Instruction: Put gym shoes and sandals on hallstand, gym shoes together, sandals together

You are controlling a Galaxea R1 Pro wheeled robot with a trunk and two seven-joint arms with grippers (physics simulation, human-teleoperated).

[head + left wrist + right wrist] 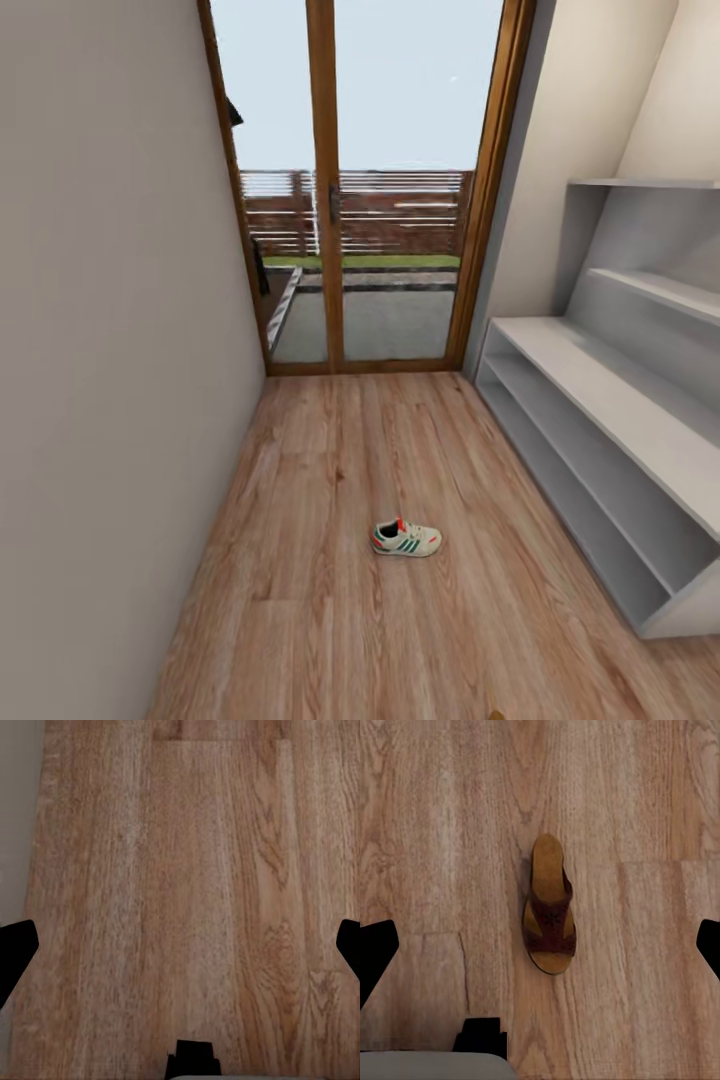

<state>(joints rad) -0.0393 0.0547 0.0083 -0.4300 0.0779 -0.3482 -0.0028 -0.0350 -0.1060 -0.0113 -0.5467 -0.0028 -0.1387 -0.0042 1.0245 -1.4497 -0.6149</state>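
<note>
One cream-white gym shoe (pixel 406 538) with green stripes and red heel accents lies on its sole on the wood-plank corridor floor (pixel 330 600), left of the hallstand (pixel 610 400). The pale grey hallstand stands along the right wall with bare shelves. In the right wrist view a dark brown sandal (pixel 550 907) with a tan footbed lies flat on the floor; my right gripper (pixel 540 949) hangs open above it, its black fingertips (pixel 375 952) spread wide to either side. My left gripper (pixel 180 952) is open over bare floor. The other shoe and sandal are out of view.
A plain wall (pixel 110 400) closes the corridor's left side. A wood-framed glass door (pixel 365 200) stands at the far end, with a fence outside. Stepped wall shelves (pixel 650 285) rise above the hallstand's bench. A small tan tip (pixel 495 714) shows at the bottom edge.
</note>
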